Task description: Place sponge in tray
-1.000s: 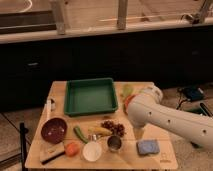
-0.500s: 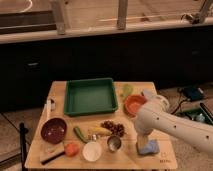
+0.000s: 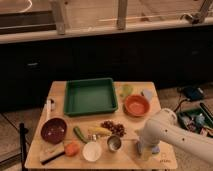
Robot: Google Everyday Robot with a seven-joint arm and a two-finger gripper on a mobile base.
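Note:
The green tray (image 3: 90, 98) sits at the back middle of the wooden table and holds nothing. The blue-purple sponge (image 3: 155, 149) lies near the table's front right corner, right of the small steel cup (image 3: 114, 143); only a sliver of it shows beside the arm. My gripper (image 3: 144, 149) points down at the front right, right over the sponge and at or just above the tabletop. The white arm comes in from the lower right and covers most of the sponge.
An orange bowl (image 3: 136, 105) stands right of the tray, with a pale grey piece (image 3: 147, 94) behind it. A dark red bowl (image 3: 53, 130), a tan block (image 3: 51, 154), a white cup (image 3: 92, 150), a banana (image 3: 100, 131) and grapes (image 3: 114, 128) fill the front.
The arm has swung right and down, so the orange bowl now shows. The gripper has come down onto the sponge's spot and covers it.

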